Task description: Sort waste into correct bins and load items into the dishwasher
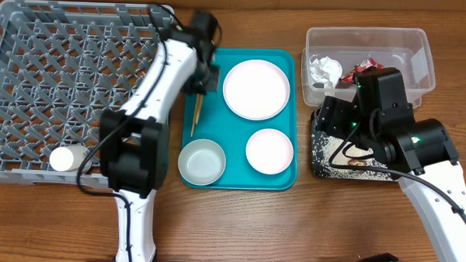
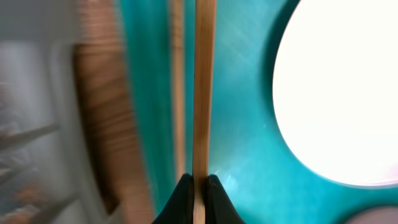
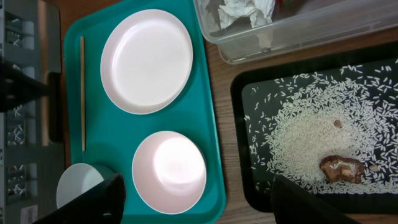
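Note:
My left gripper (image 2: pixel 200 194) is shut on a wooden chopstick (image 2: pixel 204 93) over the left edge of the teal tray (image 1: pixel 231 178), beside the round white plate (image 1: pixel 255 88). A second chopstick (image 2: pixel 177 87) shows blurred next to it. In the overhead view a chopstick (image 1: pixel 195 116) lies below the left gripper (image 1: pixel 204 77). My right gripper (image 3: pixel 199 205) is open and empty, above the gap between the small white dish (image 3: pixel 169 171) and the black tray (image 3: pixel 239 124) of rice (image 3: pixel 311 130). The grey bowl (image 1: pixel 202 161) is on the teal tray. The white cup (image 1: pixel 65 158) lies in the grey rack (image 1: pixel 63 86).
The clear tub (image 1: pixel 368 54) at back right holds the white napkin (image 1: pixel 324 70) and the red wrapper (image 1: pixel 365 66). A dark food bit (image 3: pixel 341 169) lies among the rice. The rack fills the left of the wooden table.

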You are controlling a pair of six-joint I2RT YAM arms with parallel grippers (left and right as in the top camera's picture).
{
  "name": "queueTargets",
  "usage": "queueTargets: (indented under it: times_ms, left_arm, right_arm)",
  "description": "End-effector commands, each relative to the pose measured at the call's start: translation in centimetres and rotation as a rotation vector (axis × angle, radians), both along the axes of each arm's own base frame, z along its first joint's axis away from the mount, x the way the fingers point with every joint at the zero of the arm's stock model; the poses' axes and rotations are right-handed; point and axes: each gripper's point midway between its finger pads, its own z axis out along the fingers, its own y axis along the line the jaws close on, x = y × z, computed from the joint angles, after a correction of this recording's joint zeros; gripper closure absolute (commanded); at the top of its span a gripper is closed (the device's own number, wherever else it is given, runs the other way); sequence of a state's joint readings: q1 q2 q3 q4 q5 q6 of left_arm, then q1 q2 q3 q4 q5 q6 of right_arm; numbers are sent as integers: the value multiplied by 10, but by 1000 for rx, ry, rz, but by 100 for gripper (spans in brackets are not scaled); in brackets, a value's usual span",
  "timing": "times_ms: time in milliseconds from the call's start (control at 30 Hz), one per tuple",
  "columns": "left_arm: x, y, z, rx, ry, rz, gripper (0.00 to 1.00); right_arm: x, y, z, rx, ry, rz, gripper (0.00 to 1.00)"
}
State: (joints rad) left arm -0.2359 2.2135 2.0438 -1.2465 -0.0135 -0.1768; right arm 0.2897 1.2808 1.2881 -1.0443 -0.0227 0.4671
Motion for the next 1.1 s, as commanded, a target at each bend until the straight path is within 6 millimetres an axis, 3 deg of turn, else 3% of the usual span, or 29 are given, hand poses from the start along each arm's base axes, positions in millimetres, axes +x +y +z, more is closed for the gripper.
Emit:
queueTargets:
  times_ms: [0, 133, 333, 500, 733, 900, 1067]
  left_arm:
    - [3, 26, 74, 27, -137, 42, 96]
    - [-16, 69, 94, 141, -117, 108, 96]
    - [-21, 106, 77, 172, -63, 142, 96]
    - [-19, 117, 43, 183, -34, 103, 96]
    - [-21, 119, 12, 198, -15, 87, 95]
    - [-25, 130, -2, 254, -4, 86, 92]
    - [-24, 126, -6, 233, -6, 84, 88]
  right_arm:
    - [2, 0, 8, 12, -21, -1, 24]
    - [2, 0, 8, 12, -21, -1, 24]
    - [3, 1, 9, 14, -29, -1, 24]
    - [5, 1, 11, 17, -39, -1, 24]
    - [5, 2, 11, 17, -40, -1, 24]
    - [5, 2, 11, 17, -39, -1, 24]
    - [6, 2, 11, 18, -43, -1, 24]
